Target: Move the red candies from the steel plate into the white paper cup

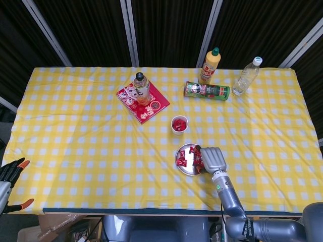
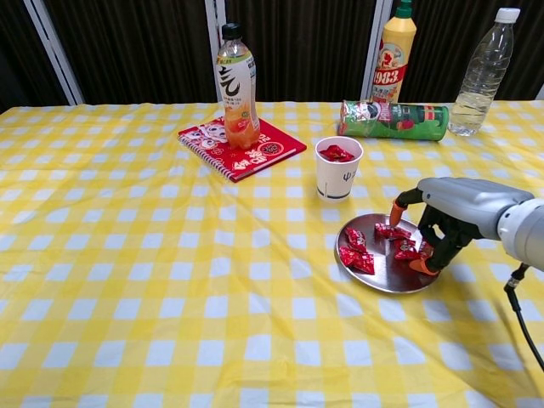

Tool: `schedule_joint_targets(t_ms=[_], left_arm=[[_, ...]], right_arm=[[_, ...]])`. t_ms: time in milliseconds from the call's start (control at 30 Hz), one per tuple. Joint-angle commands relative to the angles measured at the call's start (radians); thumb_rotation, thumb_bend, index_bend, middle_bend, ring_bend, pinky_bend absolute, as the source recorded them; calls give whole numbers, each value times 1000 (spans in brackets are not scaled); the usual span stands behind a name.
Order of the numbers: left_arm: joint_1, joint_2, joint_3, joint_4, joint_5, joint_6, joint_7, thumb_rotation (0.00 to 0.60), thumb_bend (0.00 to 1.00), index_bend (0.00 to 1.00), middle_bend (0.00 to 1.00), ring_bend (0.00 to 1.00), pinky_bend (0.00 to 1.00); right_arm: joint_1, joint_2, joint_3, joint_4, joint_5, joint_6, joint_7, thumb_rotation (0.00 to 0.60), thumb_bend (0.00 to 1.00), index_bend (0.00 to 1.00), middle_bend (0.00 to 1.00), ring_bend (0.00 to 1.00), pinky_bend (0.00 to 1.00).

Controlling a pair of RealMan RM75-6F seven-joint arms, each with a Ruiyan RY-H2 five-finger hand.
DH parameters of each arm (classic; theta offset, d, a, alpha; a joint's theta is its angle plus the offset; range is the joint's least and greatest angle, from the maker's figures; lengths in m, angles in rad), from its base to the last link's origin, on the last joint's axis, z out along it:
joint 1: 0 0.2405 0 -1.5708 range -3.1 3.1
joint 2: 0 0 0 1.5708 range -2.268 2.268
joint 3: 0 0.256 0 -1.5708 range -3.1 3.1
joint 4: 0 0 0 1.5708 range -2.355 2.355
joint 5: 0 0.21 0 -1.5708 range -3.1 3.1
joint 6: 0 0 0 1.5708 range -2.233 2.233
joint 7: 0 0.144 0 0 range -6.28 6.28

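Reaching over steel plate (image 2: 382,276) right rim, right robot hand (image 2: 442,223) fingers curled onto red candies (image 2: 399,246); grip unclear.

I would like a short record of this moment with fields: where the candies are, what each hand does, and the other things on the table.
candies: several red candies on the steel plate; some already in the white paper cup
right hand: over the right side of the plate, fingers curled down among the candies; whether it grips one cannot be told
left hand: off the table's left edge, holding nothing
other things: orange drink bottle on a red notebook, green can on its side, yellow bottle, clear bottle
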Motion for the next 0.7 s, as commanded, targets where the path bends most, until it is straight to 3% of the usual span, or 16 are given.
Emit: schedule_joint_targets(t_ms=[33, 267, 500, 700], left_arm=[[-2, 1, -1, -5, -1, -2, 3, 600, 71, 0, 0, 0, 0], [-4, 5, -1, -10, -8, -11, 5, 600, 71, 0, 0, 0, 0], [-4, 5, -1, -9, -7, -11, 2, 600, 72, 0, 0, 0, 0], [-3, 4, 0, -4, -3, -9, -3, 600, 71, 0, 0, 0, 0]], right_arm=[[1, -19, 8, 30, 5, -20, 10, 600, 322, 346, 789, 831, 998], [-1, -47, 17, 96, 22, -59, 24, 600, 323, 415, 789, 831, 998], [-11, -60, 24, 116, -5, -66, 52, 600, 547, 593, 789, 831, 998], [-20, -58, 29, 113, -34, -61, 69, 600, 590, 605, 789, 831, 998]])
